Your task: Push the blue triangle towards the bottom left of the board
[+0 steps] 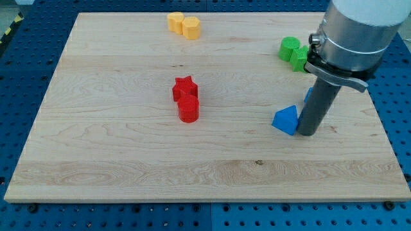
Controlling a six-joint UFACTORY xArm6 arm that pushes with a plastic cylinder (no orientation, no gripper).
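Wooden worktop (128, 154) on blue pegboard base (19, 70). Arm body (356, 32) enters at 2 o'clock; no pincer on this rig, just a dark rod holding nothing. My tip (306, 134) sits on the worktop touching the blue triangle's (286, 120) 3 o'clock side. Blue triangle at roughly 3 o'clock of board centre. Red blocks (186, 98), star and cylinder touching, near centre. Yellow blocks (183, 25) at 12. Green blocks (292, 52) at 2. Another blue bit behind rod, shape unclear.

- Path toward the bottom left of the wooden board (128, 173) is obstructed only by the blue triangle block, touching the rod.
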